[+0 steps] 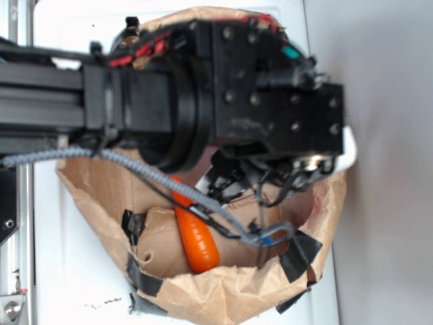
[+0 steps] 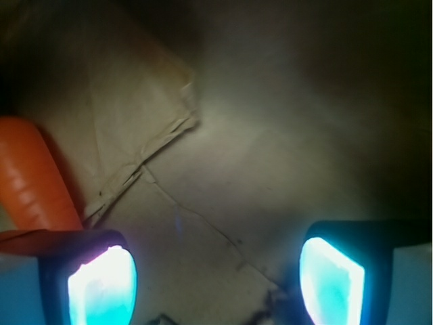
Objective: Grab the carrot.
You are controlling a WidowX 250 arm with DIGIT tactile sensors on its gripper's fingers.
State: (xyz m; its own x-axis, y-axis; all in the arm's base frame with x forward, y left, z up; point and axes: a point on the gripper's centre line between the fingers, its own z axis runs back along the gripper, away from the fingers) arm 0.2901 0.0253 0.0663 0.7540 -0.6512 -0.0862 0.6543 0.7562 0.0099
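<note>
Inside the bag (image 1: 223,298), the carrot (image 2: 34,176) lies left of the hand (image 2: 216,277), just outside its left finger (image 2: 101,284), long axis roughly along the fingers; hand spread wide, empty

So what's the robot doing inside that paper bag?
The robot arm is reaching down into a brown paper bag to get a toy carrot. The orange carrot lies on the bottom of the bag. In the wrist view the pincer is open, with only bare paper between its two glowing pads. The carrot sits off to one side, just beside one pad, so it has not been grabbed yet.
</note>
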